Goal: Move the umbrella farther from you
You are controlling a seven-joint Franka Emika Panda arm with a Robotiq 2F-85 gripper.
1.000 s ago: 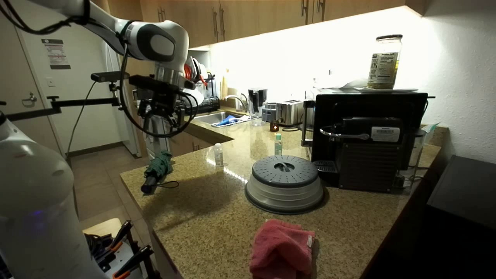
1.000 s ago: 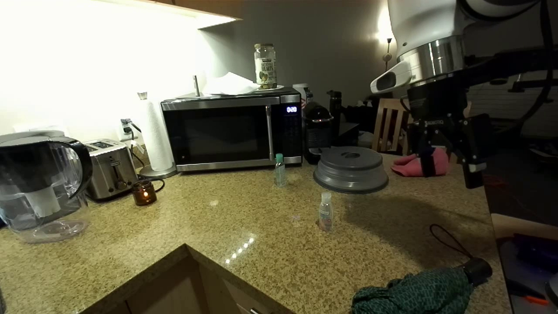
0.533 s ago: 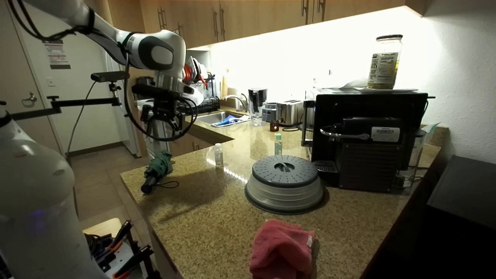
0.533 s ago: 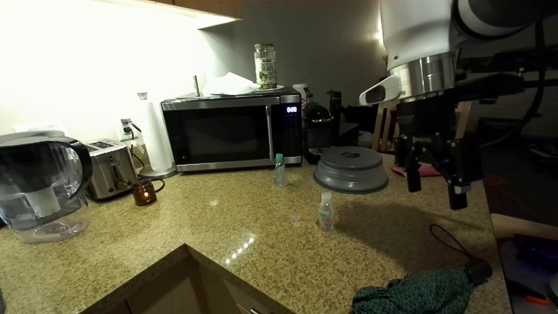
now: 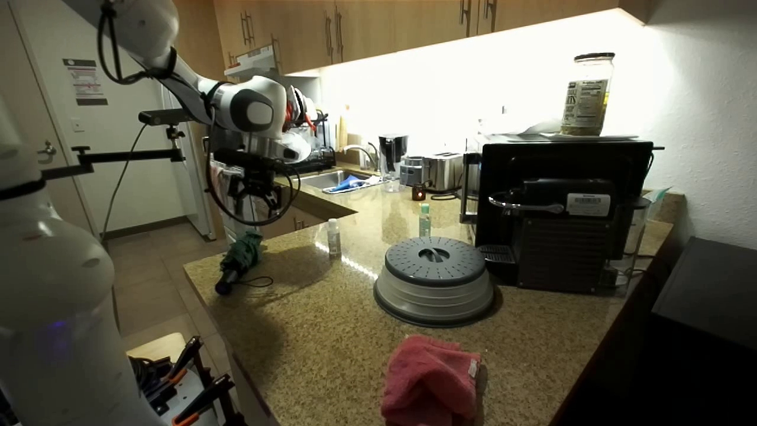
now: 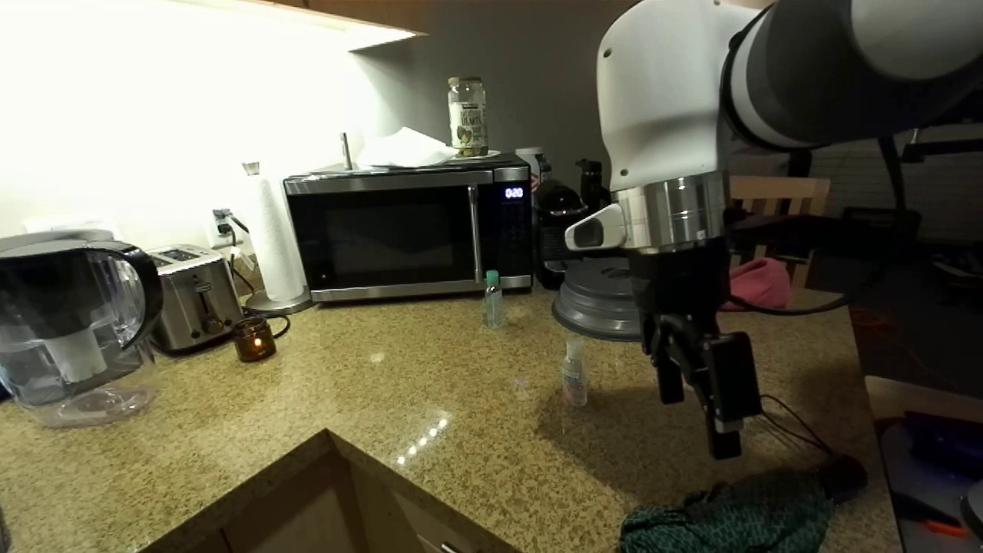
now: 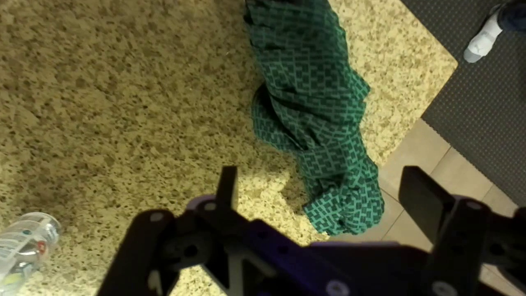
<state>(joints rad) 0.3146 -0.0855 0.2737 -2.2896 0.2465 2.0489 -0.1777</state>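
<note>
The umbrella is folded, dark green with a lighter brick pattern. It lies on the counter near its corner in both exterior views [image 5: 240, 258] [image 6: 733, 516], with its black handle and strap loop at one end. In the wrist view the umbrella [image 7: 312, 94] runs from the top edge down between the fingers, its end reaching past the counter's edge over the floor; its handle is out of view there. My gripper [image 7: 320, 172] is open and empty. In both exterior views it hangs above the umbrella without touching it [image 5: 255, 208] [image 6: 697, 421].
A small transparent bottle [image 6: 574, 376] stands near the gripper; it also shows in the wrist view [image 7: 24, 250]. A grey domed lid [image 5: 434, 296], a green-capped bottle [image 5: 424, 220] and a pink cloth [image 5: 429, 384] are farther off. The microwave [image 6: 399, 238] stands behind.
My gripper has come down and moved toward the umbrella, turning somewhat. Its fingers stay open. The umbrella and the other things have not moved.
</note>
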